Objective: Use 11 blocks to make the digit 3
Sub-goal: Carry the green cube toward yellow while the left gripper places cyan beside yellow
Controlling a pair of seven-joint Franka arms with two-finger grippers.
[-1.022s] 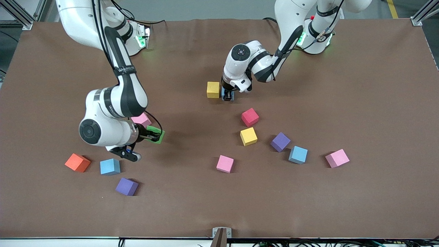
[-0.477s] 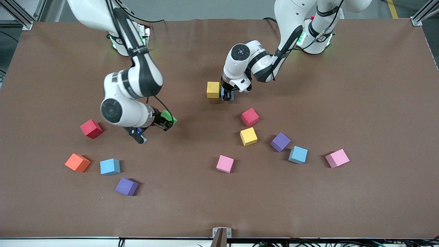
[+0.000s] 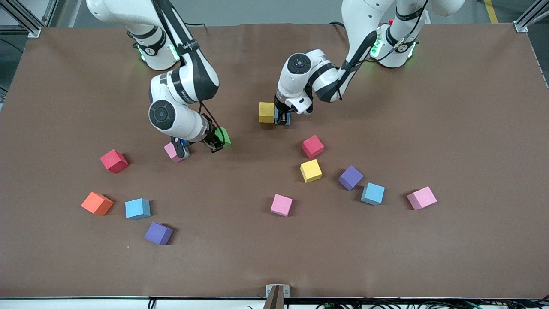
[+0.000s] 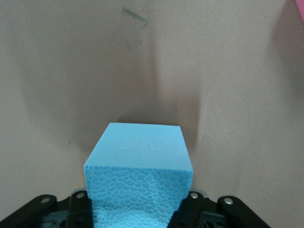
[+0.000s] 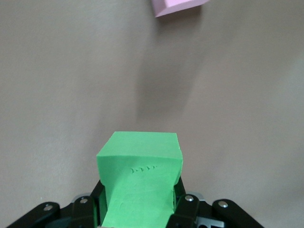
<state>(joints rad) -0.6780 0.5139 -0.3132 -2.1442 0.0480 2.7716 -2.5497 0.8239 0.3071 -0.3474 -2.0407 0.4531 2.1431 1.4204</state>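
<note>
The left gripper (image 3: pixel 283 119) is clamped on a light blue block (image 4: pixel 140 171), its fingers pressing two facing sides. That block sits low at the table (image 3: pixel 472 107), just beside a yellow block (image 3: pixel 266 112) toward the right arm's end; whether the two touch cannot be told. Nearer the front camera than this gripper lie a red block (image 3: pixel 312 146) and a second yellow block (image 3: pixel 310 170). Farther out that way are a purple block (image 3: pixel 350 177), a second blue block (image 3: pixel 372 193), a pink block (image 3: pixel 422 198) and another pink one (image 3: pixel 281 204).

The right gripper (image 3: pixel 216 143) is clamped on the green block (image 5: pixel 140 175), held up in the air over bare table, tilted in the front view. Just beside its wrist, on the table, lies a third pink block (image 3: pixel 172 151). Out toward the right arm's end of the table lie another red block (image 3: pixel 114 161), the orange cube (image 3: pixel 97 203), a third blue block (image 3: pixel 137 208) and a second purple block (image 3: pixel 158 233), all apart from one another.

No bars of the digit stand yet.
</note>
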